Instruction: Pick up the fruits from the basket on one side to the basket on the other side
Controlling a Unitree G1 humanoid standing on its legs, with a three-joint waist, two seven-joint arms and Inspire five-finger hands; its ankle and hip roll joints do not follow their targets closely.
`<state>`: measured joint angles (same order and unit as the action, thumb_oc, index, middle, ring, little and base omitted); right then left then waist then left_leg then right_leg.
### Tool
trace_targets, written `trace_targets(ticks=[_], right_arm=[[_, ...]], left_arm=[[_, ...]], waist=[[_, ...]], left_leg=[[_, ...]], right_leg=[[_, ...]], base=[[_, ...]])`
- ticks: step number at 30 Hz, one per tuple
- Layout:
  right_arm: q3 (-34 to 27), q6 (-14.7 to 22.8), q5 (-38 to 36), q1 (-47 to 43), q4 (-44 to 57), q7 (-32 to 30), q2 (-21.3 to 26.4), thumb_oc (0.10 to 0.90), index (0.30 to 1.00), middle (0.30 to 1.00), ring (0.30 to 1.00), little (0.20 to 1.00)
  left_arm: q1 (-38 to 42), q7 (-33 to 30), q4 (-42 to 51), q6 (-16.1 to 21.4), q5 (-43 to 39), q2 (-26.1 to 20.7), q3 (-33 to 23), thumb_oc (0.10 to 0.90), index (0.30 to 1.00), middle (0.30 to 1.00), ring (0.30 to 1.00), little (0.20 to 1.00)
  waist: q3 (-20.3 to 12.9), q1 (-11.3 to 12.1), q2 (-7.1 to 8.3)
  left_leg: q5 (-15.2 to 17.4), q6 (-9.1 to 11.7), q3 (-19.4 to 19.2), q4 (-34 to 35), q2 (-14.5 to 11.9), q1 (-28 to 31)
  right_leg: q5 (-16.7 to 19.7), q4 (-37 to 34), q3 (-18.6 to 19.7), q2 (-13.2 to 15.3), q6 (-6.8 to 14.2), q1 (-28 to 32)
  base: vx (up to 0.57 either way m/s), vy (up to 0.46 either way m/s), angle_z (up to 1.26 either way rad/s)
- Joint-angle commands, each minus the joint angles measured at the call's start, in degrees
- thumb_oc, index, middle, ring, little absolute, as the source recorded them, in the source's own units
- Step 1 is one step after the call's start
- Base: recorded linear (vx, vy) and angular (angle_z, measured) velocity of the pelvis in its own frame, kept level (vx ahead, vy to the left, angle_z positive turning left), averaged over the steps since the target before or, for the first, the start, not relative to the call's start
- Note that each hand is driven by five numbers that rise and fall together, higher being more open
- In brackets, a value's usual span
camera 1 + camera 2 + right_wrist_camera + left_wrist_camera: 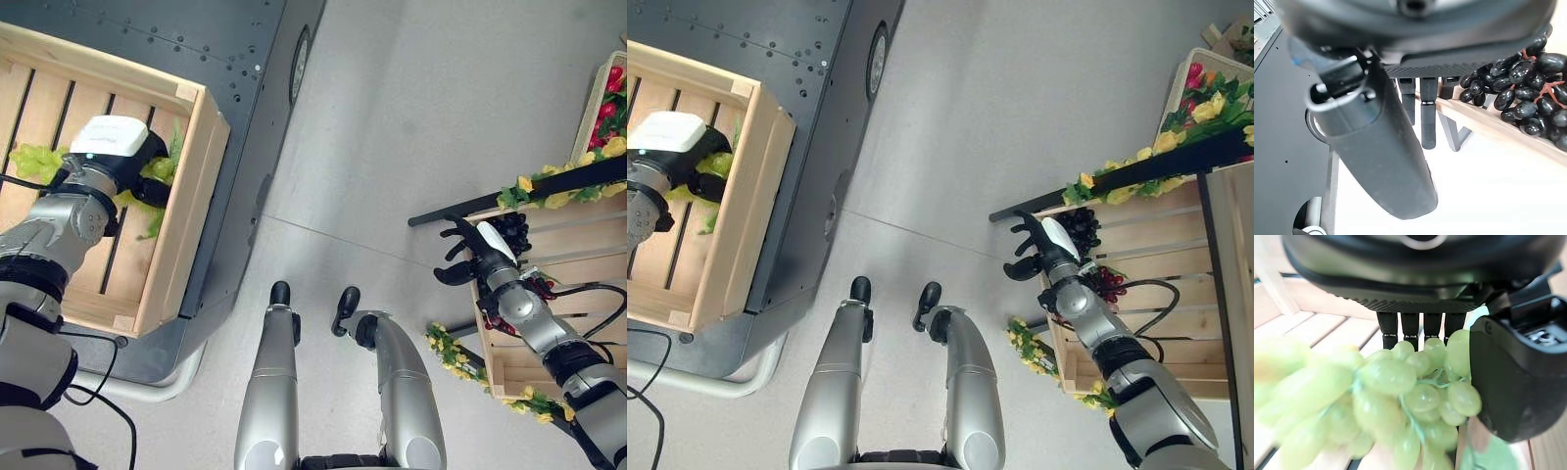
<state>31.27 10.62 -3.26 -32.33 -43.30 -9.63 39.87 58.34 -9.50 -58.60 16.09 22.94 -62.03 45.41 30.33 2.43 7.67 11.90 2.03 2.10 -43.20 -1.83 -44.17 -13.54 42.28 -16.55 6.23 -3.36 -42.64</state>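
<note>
**A:** Pale wood first, is it? What is the biggest thing near you?

**B:** The wooden crate on my left, slatted, sitting on a dark metal platform. My left hand is down inside it, near the wall closest to the middle of the floor. On my right stands a wooden stand with shelves, trimmed with a garland of yellow flowers along a dark bar. Grey floor lies between the two.

**A:** And the fruit?

**B:** A bunch of green grapes is at my left hand, inside the crate. In the left wrist view my fingers hang down behind the bunch and my thumb is beside it, still closing, so I am not holding it yet. More green shows on the crate's slats beside my wrist. Whether the bunch touches the slats, I cannot tell.

**A:** Your other hand?

**B:** My right hand hangs at the edge of the stand, spread wide with fingers straight, holding nothing. A bunch of black grapes lies on the shelf just beside it, apart from my fingertips. Red grapes lie lower, near my wrist, and red fruit shows at the stand's far end.
</note>
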Motion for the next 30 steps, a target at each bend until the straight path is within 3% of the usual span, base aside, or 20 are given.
trace_targets(ticks=[1,7,12,17,23,30], right_arm=[[0.94,6.07,-3.70,-2.24,1.43,3.55,-0.43,0.800,0.900,0.900,0.900,0.900],[0.78,5.31,-4.20,-1.40,3.76,4.10,-0.73,0.800,0.900,0.900,0.900,0.900],[0.22,5.68,-4.31,-0.24,5.72,4.21,-2.07,0.800,0.900,0.900,0.900,0.900],[-1.37,4.95,-4.03,2.09,9.34,5.32,-2.45,0.800,0.900,0.900,0.900,0.900],[-3.13,3.99,-2.78,7.15,12.28,5.28,-3.14,0.800,0.900,0.900,0.900,0.900],[-2.92,4.07,-2.36,8.56,12.06,4.15,-6.11,0.800,0.900,0.900,0.900,0.900]], left_arm=[[-0.15,-5.13,1.48,-0.31,1.58,-2.00,-1.76,0.400,0.300,0.300,0.300,0.300],[-1.67,-12.41,2.65,-4.80,5.06,-3.30,-2.93,0.400,0.300,0.300,0.300,0.300],[-4.39,-15.97,2.65,-6.34,1.22,-3.49,-6.67,0.400,0.300,0.300,0.300,0.300],[-11.38,-18.21,1.23,-4.85,-2.77,-2.43,-16.20,0.400,0.300,0.300,0.300,0.300],[-18.07,-18.64,1.08,-1.43,-21.29,0.06,-30.98,0.400,0.300,0.300,0.300,0.300],[-18.70,-14.81,2.59,3.27,-39.62,3.02,-40.78,0.400,0.300,0.300,0.300,0.300]], waist=[[-0.54,2.46,-3.92],[-0.54,2.79,-4.71],[-0.54,3.10,-5.06],[-0.54,2.87,-5.20],[-0.54,2.74,-5.04],[-0.54,3.32,-4.34]], left_leg=[[-0.88,-5.51,-5.33,7.78,3.29,5.61],[-0.83,-5.38,-5.41,8.42,3.82,7.85],[-0.85,-5.48,-5.35,9.76,4.27,10.98],[-0.27,-5.56,-5.49,10.26,4.73,15.03],[0.62,-5.83,-5.47,9.87,5.04,18.47],[0.31,-6.59,-4.72,10.36,5.50,19.81]], right_leg=[[0.53,-2.85,1.16,-0.92,1.51,6.84],[0.56,-3.66,1.21,-0.50,1.61,8.78],[0.52,-4.87,1.24,-0.28,1.70,11.66],[-0.05,-6.13,1.69,-0.16,1.51,15.68],[-1.08,-6.07,2.19,0.07,1.17,19.17],[-0.51,-6.88,1.70,0.19,0.68,20.87]], base=[[0.00,0.000,0.00],[0.00,-0.009,-0.01],[0.00,-0.027,0.02],[0.00,0.007,-0.03],[0.03,0.011,-0.05],[0.00,-0.044,0.03]])
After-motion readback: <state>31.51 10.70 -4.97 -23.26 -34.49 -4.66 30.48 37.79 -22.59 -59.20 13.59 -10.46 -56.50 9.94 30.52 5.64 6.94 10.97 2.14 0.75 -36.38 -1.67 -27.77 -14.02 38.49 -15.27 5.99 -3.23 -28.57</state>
